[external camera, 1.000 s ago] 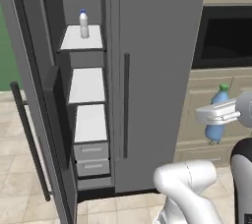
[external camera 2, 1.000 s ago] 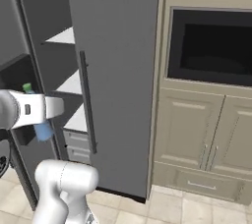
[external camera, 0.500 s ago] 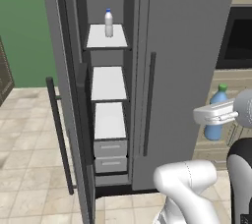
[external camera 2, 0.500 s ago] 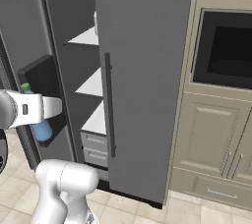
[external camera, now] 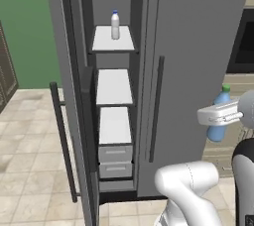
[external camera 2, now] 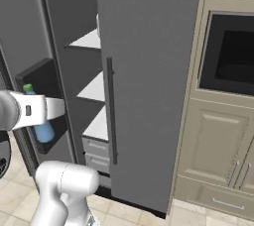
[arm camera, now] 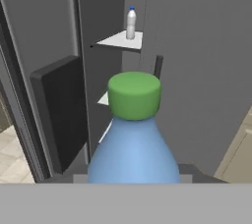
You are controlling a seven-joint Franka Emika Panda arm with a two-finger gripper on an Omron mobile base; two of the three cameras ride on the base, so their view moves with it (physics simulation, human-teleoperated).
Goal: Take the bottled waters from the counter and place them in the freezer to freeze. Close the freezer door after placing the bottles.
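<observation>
My gripper (external camera: 217, 118) (external camera 2: 42, 113) is shut on the blue-tinted bottled water (external camera: 217, 134) (external camera 2: 43, 131) (arm camera: 134, 149) with the green cap, held upright in front of the refrigerator. The freezer (external camera: 112, 2) (arm camera: 106, 16) stands open, showing white shelves and grey drawers. On its top shelf stands the whitish bottled water (external camera: 115, 26) (arm camera: 131, 23) with a blue cap. The freezer door (external camera: 67, 71) (external camera 2: 27, 36) (arm camera: 51, 105) is swung wide to the left, a dark bin on its inner side. The held bottle hangs to the right of the opening, level with the middle shelves. The counter is out of view.
The refrigerator's plain right door (external camera: 198, 61) (external camera 2: 149, 71) is shut, with a long dark bar handle (external camera: 156, 108) (external camera 2: 110, 111). A black wall oven (external camera 2: 230, 54) over beige cabinets (external camera 2: 218, 145) stands to the right. Tiled floor (external camera: 30, 160) lies left of the open door.
The whole picture has shifted: the base has driven nearer and the open freezer now sits more centrally. The gripper still holds the green-capped bottle in the same pose.
</observation>
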